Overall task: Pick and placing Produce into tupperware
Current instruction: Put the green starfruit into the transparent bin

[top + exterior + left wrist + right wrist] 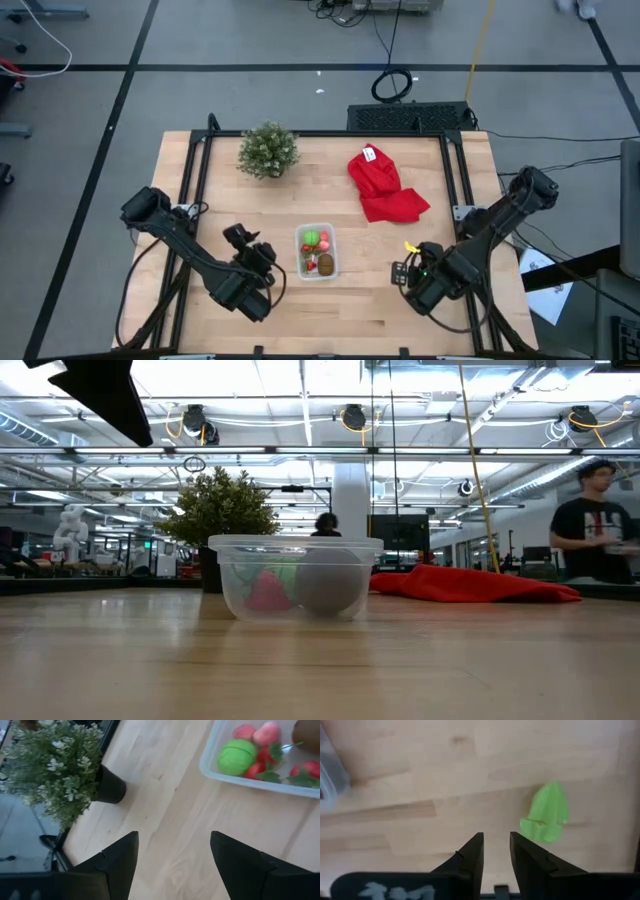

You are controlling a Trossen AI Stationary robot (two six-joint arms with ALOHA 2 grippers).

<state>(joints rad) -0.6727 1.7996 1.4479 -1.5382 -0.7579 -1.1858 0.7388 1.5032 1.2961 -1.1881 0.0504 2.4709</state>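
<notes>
The clear tupperware (317, 251) stands on the table's near middle and shows close up in the low view (295, 575). Inside it lie a green round piece (236, 757), small pink pieces (267, 732), red strawberries (307, 770) and a brown oval (309, 734). One flat green leaf-shaped piece (547, 812) lies on the wood right of the tub, by my right gripper (496, 842). That gripper hovers beside the leaf with only a narrow gap between its fingers and holds nothing. My left gripper (172, 855) is partly open, left of the tub (250, 255), over bare wood.
A bushy potted plant (268, 150) stands at the far left of the table. A red cloth (385, 187) lies at the far right. A black frame (200, 170) runs along the table's sides. A person (593, 525) stands in the room beyond the table.
</notes>
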